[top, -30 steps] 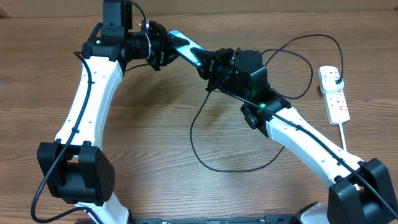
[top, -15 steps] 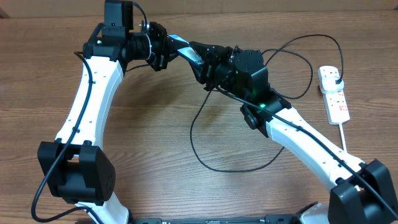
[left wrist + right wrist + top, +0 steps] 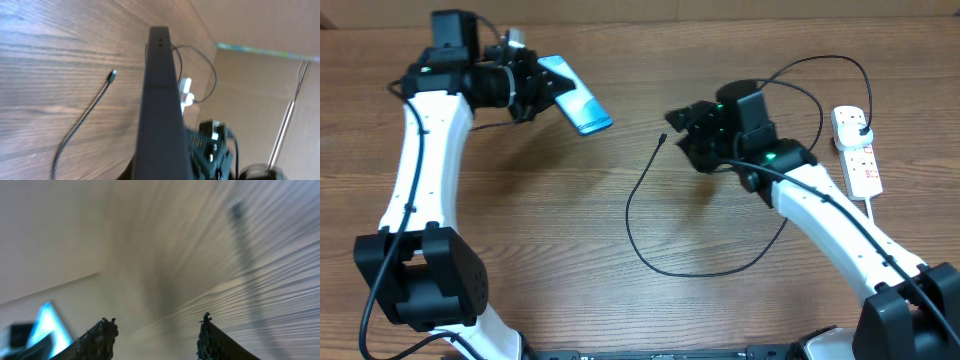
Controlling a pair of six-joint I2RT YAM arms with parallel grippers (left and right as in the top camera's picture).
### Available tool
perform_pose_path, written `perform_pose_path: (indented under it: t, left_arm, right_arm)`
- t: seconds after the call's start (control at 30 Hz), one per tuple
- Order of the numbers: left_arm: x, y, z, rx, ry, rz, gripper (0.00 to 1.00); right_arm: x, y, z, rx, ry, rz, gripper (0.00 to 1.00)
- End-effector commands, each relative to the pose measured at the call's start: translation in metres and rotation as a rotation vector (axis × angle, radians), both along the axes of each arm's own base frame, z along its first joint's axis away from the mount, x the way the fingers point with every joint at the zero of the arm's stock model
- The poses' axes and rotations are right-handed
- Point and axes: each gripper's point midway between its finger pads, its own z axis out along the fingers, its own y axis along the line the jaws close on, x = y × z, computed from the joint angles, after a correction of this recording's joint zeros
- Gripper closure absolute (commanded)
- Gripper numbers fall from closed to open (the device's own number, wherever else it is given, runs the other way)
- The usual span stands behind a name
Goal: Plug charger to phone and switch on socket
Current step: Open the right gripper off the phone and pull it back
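Note:
The phone point(image 3: 577, 96), its blue-white screen facing up, hangs above the table at the back left with my left gripper point(image 3: 538, 88) shut on its near end. The left wrist view shows the phone point(image 3: 159, 100) edge-on as a dark slab. The charger is a thin black cable point(image 3: 630, 215) looping over the table; its connector tip point(image 3: 663, 137) lies free on the wood, apart from the phone. That tip point(image 3: 114, 74) also shows from the left wrist. My right gripper point(image 3: 678, 132) is just right of the tip, open and empty point(image 3: 156, 330). The socket point(image 3: 857, 152) lies at the far right.
The charger's white plug point(image 3: 861, 126) sits in the power strip's far end. The strip's white cord point(image 3: 872, 222) runs toward the front right, beside my right arm. Cardboard walls close off the back of the table.
My left arm has swung left with the phone. My right gripper has opened and drawn back to the right, and the connector tip now lies on the table.

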Motion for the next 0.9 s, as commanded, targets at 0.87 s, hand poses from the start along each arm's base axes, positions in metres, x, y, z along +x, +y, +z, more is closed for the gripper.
perform_pose_path:
  t: [0.87]
  left_arm:
    - [-0.065, -0.021, 0.024, -0.166, -0.149, -0.341, 0.96]
  right_arm:
    - [-0.025, -0.035, 0.033, -0.416, -0.147, 0.452, 0.41]
